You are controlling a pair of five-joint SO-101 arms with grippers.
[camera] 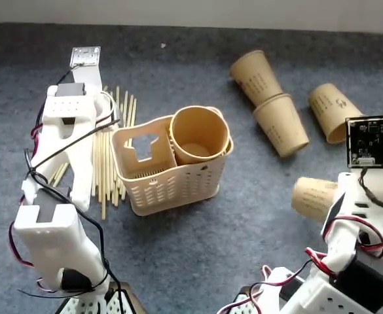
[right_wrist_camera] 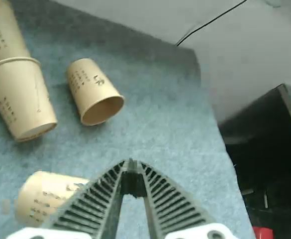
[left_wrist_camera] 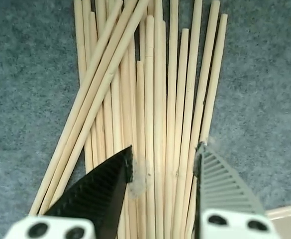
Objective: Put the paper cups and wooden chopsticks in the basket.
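We hold the left jaws open astride the wooden chopsticks [left_wrist_camera: 155, 89], fanned beside the basket [camera: 178, 190] toward the tabletop's [camera: 198, 261] left edge, ready to pinch some, while the right jaws hang closed, empty, over the toppled paper cups [right_wrist_camera: 93, 94].

- We see the wooden chopsticks [left_wrist_camera: 155, 99] as pale bare wood, matt and smooth.
- The paper cups [camera: 281, 124] look to us like tan paper, dull, with rolled rims.
- The basket [camera: 171, 190] reads as cream plastic with perforated walls and a slight sheen.
- Grey-blue cloth covers the desk [camera: 243, 229], fuzzy and rough like carpet.
- The left end effector [left_wrist_camera: 165, 152] pairs finely layered black plastic with ribbed grey plastic; the right end effector [right_wrist_camera: 131, 167] is ribbed grey plastic.
- We find the arm shells [camera: 54, 229] to be smooth white plastic.
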